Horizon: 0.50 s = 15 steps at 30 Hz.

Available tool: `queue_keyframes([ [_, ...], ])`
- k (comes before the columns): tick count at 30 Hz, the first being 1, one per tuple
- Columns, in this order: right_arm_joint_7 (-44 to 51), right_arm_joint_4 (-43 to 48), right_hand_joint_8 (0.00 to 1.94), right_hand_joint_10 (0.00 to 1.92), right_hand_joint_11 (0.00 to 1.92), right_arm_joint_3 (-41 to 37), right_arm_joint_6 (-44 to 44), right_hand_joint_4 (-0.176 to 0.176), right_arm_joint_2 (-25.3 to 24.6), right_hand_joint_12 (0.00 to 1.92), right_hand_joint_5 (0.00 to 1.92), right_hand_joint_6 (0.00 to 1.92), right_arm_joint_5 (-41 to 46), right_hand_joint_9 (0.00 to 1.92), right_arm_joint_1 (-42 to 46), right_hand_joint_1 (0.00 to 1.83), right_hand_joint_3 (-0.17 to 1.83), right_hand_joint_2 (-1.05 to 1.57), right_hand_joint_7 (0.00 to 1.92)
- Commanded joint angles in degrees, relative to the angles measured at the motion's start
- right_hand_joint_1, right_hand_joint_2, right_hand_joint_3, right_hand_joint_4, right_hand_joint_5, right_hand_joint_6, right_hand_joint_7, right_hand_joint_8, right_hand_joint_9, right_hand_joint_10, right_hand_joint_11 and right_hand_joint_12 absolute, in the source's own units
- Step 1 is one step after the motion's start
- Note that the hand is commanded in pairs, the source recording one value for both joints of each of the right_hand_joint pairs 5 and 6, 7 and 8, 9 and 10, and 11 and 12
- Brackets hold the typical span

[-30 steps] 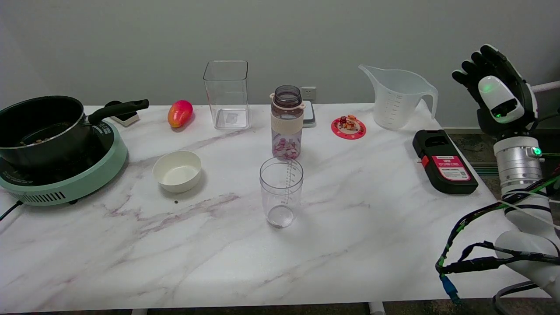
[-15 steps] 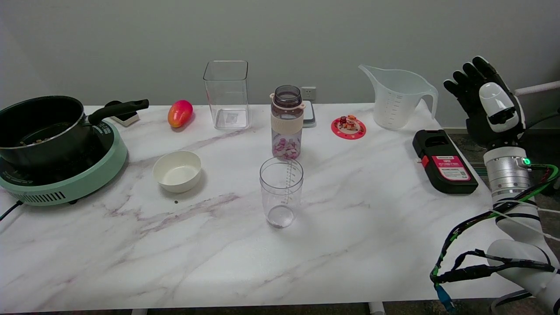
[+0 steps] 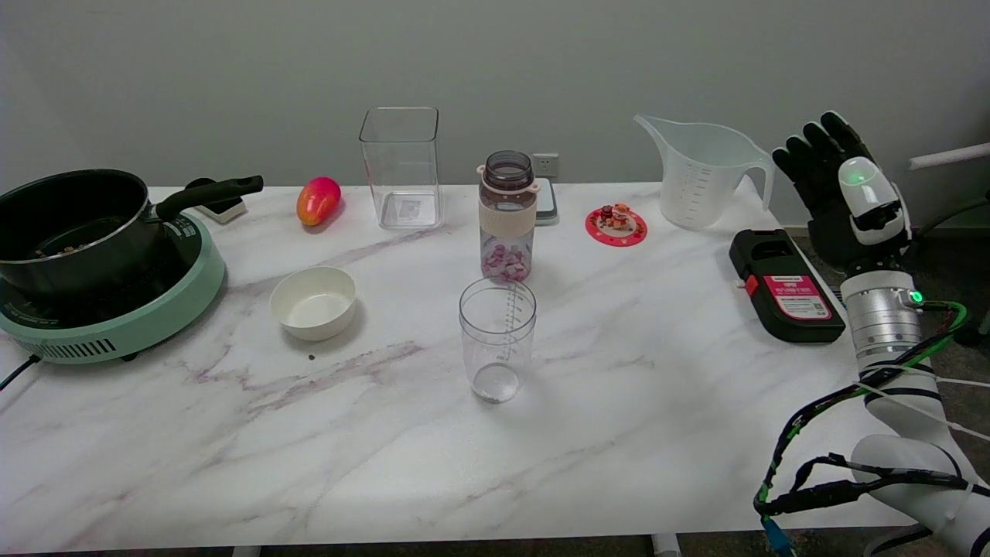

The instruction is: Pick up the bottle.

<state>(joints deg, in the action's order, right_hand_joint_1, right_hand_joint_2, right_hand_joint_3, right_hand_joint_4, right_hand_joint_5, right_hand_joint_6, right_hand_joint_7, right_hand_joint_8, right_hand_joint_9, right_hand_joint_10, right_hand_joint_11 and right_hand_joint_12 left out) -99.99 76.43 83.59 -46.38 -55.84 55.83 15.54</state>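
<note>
Marble counter [image 3: 619,402] carries the untouched bottle [image 3: 507,216] upright at upper centre, while the robot hand [image 3: 839,193] hovers empty at the right edge, fingers spread, well apart from it, so reaching, gripping and lifting all remain.

My marble table [image 3: 619,433] carries, nearest my right hand [image 3: 839,193], the black case [image 3: 785,286] and measuring jug [image 3: 700,174]; farther off the coaster [image 3: 616,227], bottle [image 3: 507,216], clear cup [image 3: 497,339], square container [image 3: 401,166], bowl [image 3: 313,302], mango [image 3: 318,200]; farthest, the green cooker [image 3: 116,317].
</note>
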Motion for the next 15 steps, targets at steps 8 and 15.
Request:
queue_keyframes([
  [8,-18.64,-2.31,0.49,0.55,0.59,6.09,3.23,0.000,0.32,0.59,0.49,0.49,-2.46,0.55,-6.48,1.05,1.15,-0.16,0.49],
  [15,-20.13,-2.56,0.47,0.54,0.60,5.20,10.44,0.000,0.87,0.60,0.46,0.46,-15.73,0.54,-8.96,1.05,1.01,-0.07,0.47],
])
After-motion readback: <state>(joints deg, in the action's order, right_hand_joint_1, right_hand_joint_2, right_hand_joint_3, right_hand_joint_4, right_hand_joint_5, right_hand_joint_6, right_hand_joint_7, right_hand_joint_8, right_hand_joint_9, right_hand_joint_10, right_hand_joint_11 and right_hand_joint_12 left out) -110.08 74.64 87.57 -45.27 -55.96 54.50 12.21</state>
